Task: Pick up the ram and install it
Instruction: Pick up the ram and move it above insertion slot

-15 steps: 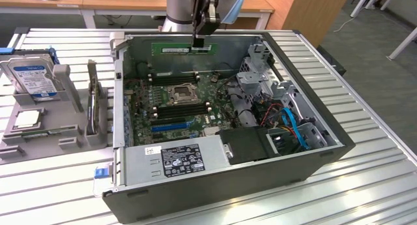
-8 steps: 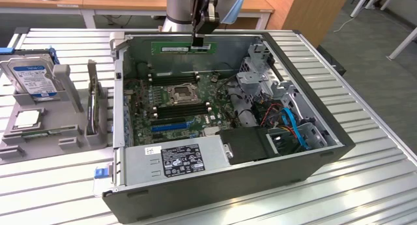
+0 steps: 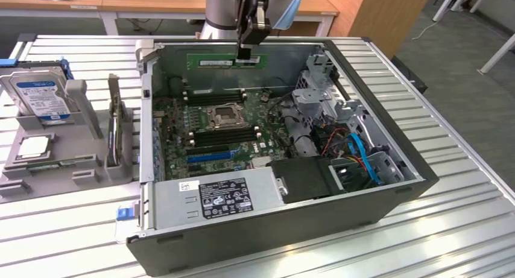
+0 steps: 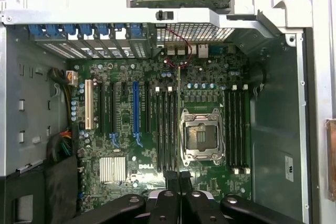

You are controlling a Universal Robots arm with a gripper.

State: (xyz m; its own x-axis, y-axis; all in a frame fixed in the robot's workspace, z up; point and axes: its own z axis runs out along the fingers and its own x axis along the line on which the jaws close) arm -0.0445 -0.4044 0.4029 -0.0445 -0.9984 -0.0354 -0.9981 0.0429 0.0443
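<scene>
Claw [image 3: 245, 55] grips ram [image 3: 216, 61] above motherboard [image 3: 211, 118]; drive cage [image 3: 316, 96] nearby.

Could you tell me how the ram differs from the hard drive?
The ram is a thin green stick; the hard drive is a thick silver block. The ram hangs over the open case, clamped in the shut gripper; the hard drive stands in the grey holder beside it. Neither is installed.

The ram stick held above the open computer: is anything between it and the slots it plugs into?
Nothing visible does. The ram hangs in the shut gripper over the open case. The long black memory slots beside the processor socket lie uncovered below it, with no cable or part across them.
</scene>
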